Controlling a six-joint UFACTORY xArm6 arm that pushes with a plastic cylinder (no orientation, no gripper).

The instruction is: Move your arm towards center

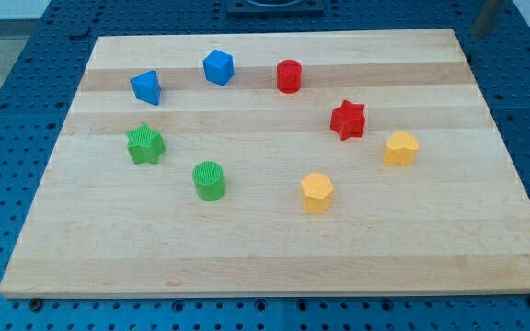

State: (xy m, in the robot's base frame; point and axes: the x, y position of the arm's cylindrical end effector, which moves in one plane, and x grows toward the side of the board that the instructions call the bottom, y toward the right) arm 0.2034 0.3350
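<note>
1. Aiming for the middle of the desk (265, 138): bare wood there, ringed by eight blocks, none lying on the centre itself
2. Around that middle, going clockwise from the view's top: red cylinder (289, 75), red star (348, 119), yellow block (400, 148) furthest to the view's right, second yellow block (316, 193) below centre, green cylinder (209, 180), green star (144, 144), blue block (145, 87) at the upper left, blue cube (218, 67) beside it
3. All well apart from one another; none touching
4. No sight of my tip anywhere over the desk, as it stands off the top right corner, outside the ring of blocks
5. As to the end effector: a plain rod with nothing to open or close, and only partly in view here, at the top right
6. Dark shape (489, 17) at the view's top right, off the desk; part of the arm, with little showing
7. Step in hand, by judgement: the very start, approach to centre not yet made
8. Next move calls for entering through a gap in the ring, likely the wide one between red cylinder and red star if coming from the top right, and stopping short of the second yellow block
</note>
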